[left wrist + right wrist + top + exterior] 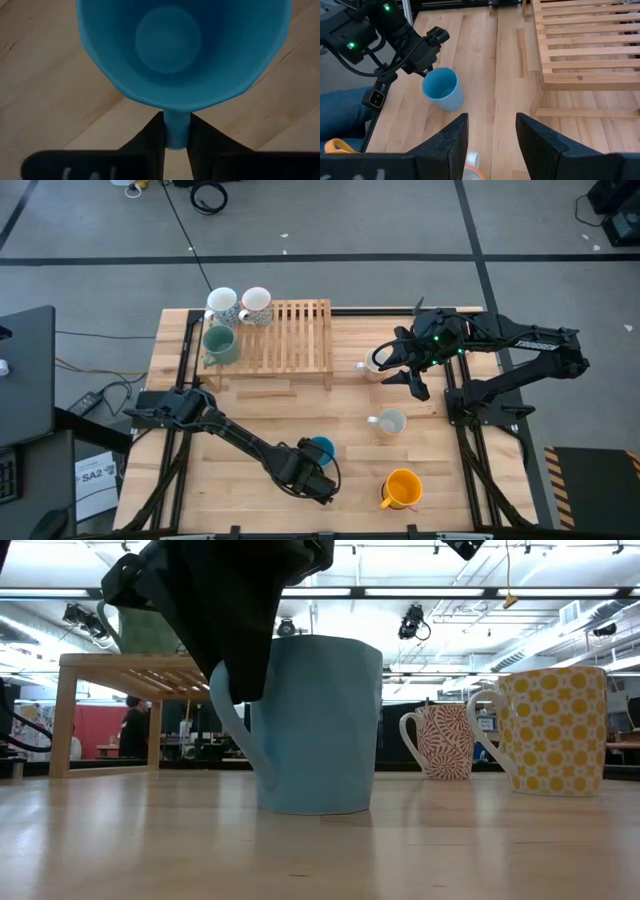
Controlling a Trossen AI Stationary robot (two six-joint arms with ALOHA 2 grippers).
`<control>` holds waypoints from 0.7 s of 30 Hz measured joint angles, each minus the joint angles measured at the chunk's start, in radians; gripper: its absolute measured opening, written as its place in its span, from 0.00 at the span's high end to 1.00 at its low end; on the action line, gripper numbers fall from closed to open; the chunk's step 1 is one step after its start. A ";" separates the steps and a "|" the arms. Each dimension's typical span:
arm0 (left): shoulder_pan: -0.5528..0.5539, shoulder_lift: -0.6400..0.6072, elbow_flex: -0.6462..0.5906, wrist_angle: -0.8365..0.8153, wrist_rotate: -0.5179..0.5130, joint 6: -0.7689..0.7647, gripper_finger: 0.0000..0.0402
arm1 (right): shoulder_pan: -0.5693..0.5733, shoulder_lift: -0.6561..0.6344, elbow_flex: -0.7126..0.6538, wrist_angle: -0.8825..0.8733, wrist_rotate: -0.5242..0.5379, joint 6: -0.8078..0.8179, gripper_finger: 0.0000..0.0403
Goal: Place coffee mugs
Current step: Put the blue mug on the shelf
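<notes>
A blue mug [322, 448] stands upright on the table, near the front middle. My left gripper [176, 125] comes at it from the near left and is shut on its handle. My right gripper [492, 125] is open and hovers over a white mug [374, 363] right of the wooden rack; that mug's handle and part of its rim [470, 160] show beside the fingers. A white mug [390, 422] and a yellow-patterned orange mug [402, 488] rest on their bases on the table. Two white mugs [222, 304] [256, 304] and a green one [220, 345] sit on the rack. My left gripper pinches the blue mug's handle [176, 136] between its two fingers [150, 142], slanting down from the near left side. The mug's open mouth faces up and its base [318, 808] rests on the table.
The slatted wooden rack [290, 340] takes up the far left part of the table, its right half bare. In the low view a red-patterned mug [440, 740] and the yellow one [560, 730] stand right of the blue mug. Bare wood lies between rack and blue mug.
</notes>
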 joint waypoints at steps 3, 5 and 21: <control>0.000 0.000 0.000 0.000 0.000 0.000 0.85 | 0.000 0.000 0.000 0.000 0.000 0.000 0.58; 0.000 0.000 0.000 0.000 0.000 0.000 0.85 | 0.000 0.000 0.000 0.000 0.000 0.000 0.58; 0.001 -0.007 0.036 -0.017 0.002 0.004 0.85 | 0.000 0.000 0.000 0.000 0.000 0.000 0.58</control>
